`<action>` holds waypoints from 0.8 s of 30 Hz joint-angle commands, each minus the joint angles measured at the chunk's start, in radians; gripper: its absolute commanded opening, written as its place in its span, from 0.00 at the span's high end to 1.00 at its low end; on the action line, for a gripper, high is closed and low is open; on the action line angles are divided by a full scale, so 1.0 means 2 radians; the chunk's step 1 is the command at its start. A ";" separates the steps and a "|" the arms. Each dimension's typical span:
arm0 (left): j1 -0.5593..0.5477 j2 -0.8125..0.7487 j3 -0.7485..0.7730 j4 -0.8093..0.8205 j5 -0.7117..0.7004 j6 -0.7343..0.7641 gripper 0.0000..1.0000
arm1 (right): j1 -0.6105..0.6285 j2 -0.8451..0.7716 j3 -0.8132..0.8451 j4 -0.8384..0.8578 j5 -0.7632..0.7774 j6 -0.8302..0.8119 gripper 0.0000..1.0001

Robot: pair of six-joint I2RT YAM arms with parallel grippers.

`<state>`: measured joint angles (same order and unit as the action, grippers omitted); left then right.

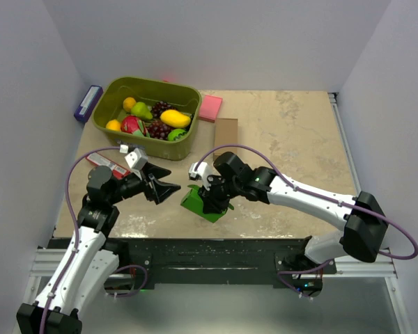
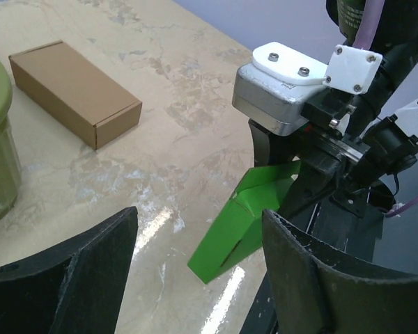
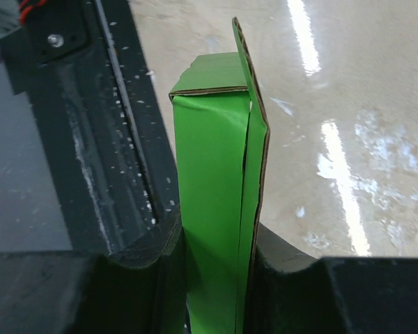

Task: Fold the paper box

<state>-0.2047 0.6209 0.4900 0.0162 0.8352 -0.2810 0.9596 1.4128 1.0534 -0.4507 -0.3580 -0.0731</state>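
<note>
The paper box (image 1: 197, 204) is a bright green, partly folded narrow block near the table's front edge. My right gripper (image 1: 214, 198) is shut on it; in the right wrist view the paper box (image 3: 212, 160) stands up between the two black fingers (image 3: 153, 243), with a loose flap along its right side. My left gripper (image 1: 168, 188) hovers just left of it, jaws wide apart and holding nothing. In the left wrist view the paper box (image 2: 247, 216) is held at a slant above the table ahead of the left gripper (image 2: 198, 223), partly behind its right finger (image 2: 306, 278).
An olive bin (image 1: 168, 149) with toy fruit stands at the back left. A brown cardboard box (image 1: 225, 132) and a pink pad (image 1: 210, 108) lie beside it. A purple block (image 1: 88, 103) lies at the far left, and a red packet (image 1: 104, 161) sits near my left arm.
</note>
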 commanded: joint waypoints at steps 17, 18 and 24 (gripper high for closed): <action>-0.118 0.050 0.030 0.022 -0.049 0.068 0.36 | -0.003 0.005 0.016 -0.002 -0.086 -0.013 0.94; -0.118 0.055 0.031 0.023 -0.049 0.068 0.37 | -0.003 0.007 0.016 -0.002 -0.085 -0.013 0.94; -0.119 0.060 0.030 0.033 -0.042 0.065 0.46 | -0.003 0.017 0.017 -0.003 -0.083 -0.014 0.94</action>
<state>-0.4347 0.7406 0.5098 0.0212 0.7509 -0.1650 0.9573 1.4372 1.0538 -0.4572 -0.4946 -0.0841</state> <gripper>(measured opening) 0.549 0.299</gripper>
